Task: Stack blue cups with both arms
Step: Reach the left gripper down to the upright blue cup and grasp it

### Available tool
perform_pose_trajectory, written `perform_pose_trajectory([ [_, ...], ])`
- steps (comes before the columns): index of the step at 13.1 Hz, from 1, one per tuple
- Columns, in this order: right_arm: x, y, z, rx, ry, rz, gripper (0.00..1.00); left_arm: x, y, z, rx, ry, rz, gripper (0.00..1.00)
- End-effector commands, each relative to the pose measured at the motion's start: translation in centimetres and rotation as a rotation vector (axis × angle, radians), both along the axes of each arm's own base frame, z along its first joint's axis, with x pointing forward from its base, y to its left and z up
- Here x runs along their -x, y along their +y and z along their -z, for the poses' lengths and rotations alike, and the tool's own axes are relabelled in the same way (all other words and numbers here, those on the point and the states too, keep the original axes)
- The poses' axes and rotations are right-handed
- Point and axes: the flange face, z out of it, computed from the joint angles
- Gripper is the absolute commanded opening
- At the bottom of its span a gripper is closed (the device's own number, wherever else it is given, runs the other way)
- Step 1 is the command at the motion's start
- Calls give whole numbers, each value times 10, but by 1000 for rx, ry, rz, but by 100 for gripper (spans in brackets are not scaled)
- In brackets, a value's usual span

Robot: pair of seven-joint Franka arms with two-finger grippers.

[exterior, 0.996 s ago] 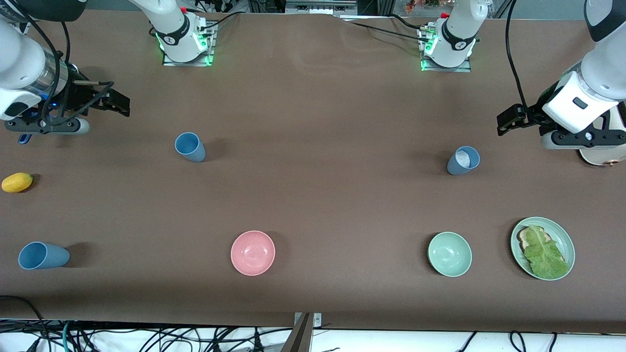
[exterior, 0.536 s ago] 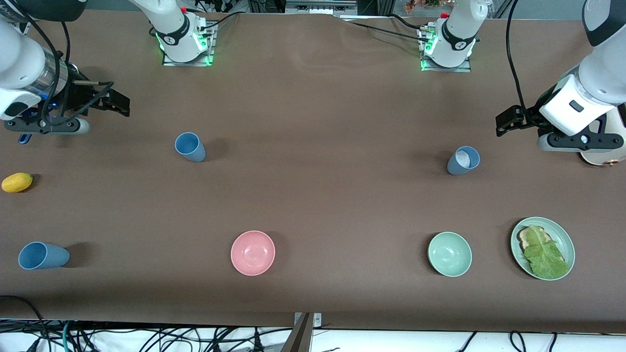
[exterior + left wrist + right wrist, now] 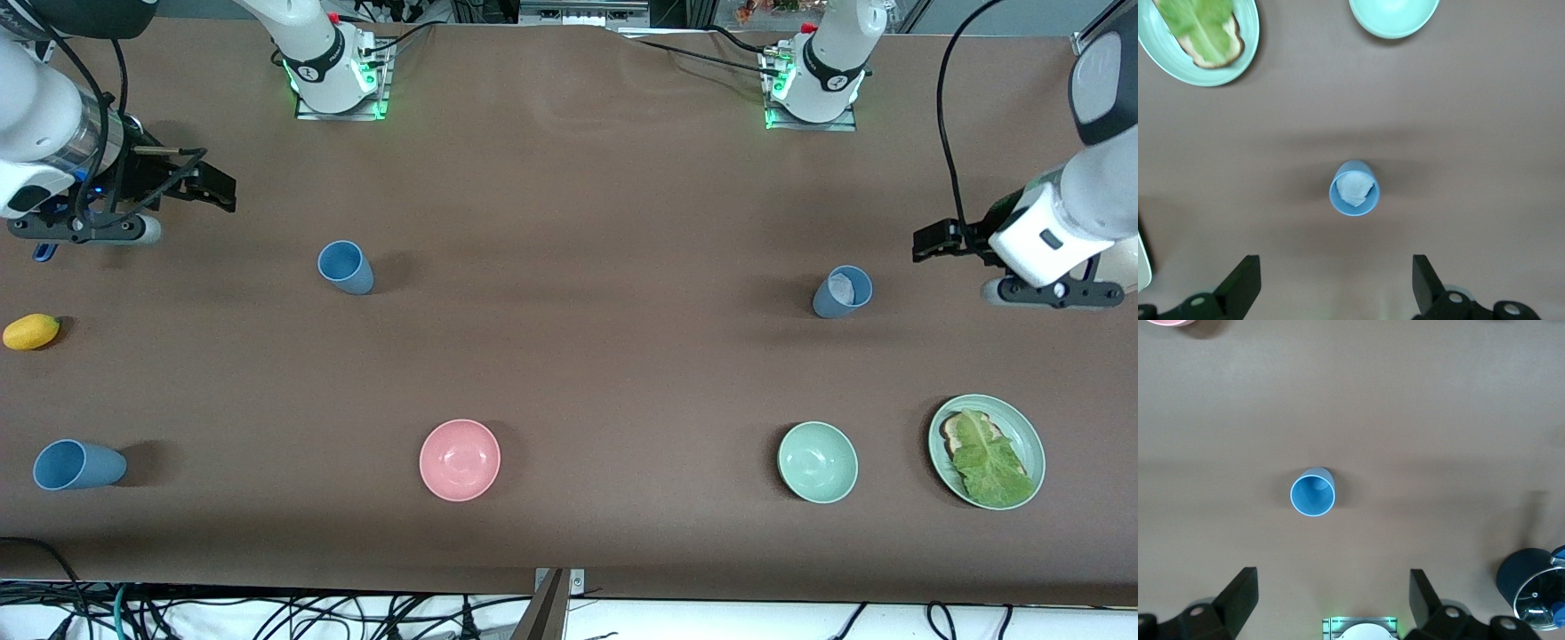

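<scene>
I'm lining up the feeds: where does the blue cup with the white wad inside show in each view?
Front view: the blue cup with the white wad stands toward the left arm's end, farther from the camera than the pale green bowl.
Left wrist view: same cup mid-picture, ahead of the open left gripper.
Right wrist view: not in it; the cup there is empty.
Shared landmark: the pale green bowl, in the front and left wrist views.

**Two white arms, black hardware**

Both arms (image 3: 36,107) are glossy white with rounded shells. At the frame's upper left and upper right, their bases (image 3: 336,67) sit on metal plates lit green, each banded by a black ring with a small red fitting above. Black cables loop along the links. A silver metallic collar shows at the upper left wrist. Each black gripper (image 3: 191,182) carries a dark crossbar with pale round ends.
</scene>
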Motion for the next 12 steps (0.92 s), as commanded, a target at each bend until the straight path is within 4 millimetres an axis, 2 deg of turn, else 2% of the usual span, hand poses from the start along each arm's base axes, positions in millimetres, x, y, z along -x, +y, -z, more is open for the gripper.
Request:
perform_pose_trajectory([
  [1, -2, 2, -7, -9, -5, 14, 100, -6, 41, 75, 21, 50, 63, 100],
  [3, -2, 2, -7, -9, -5, 14, 100, 9, 47, 134, 13, 40, 67, 100],
  [5, -2, 2, -7, -8, -3, 14, 100, 26, 45, 184, 14, 26, 71, 100],
  [9, -2, 2, -7, -9, -5, 14, 100, 50, 43, 259, 21, 73, 103, 100],
  [10, -2, 2, -7, -9, -5, 14, 100, 51, 44, 269, 26, 77, 106, 96],
  [11, -2, 2, -7, -10, -5, 14, 100, 52, 44, 276, 29, 87, 105, 65],
  [12, -2, 2, -7, -9, -5, 14, 100, 52, 44, 274, 37, 87, 95, 17],
])
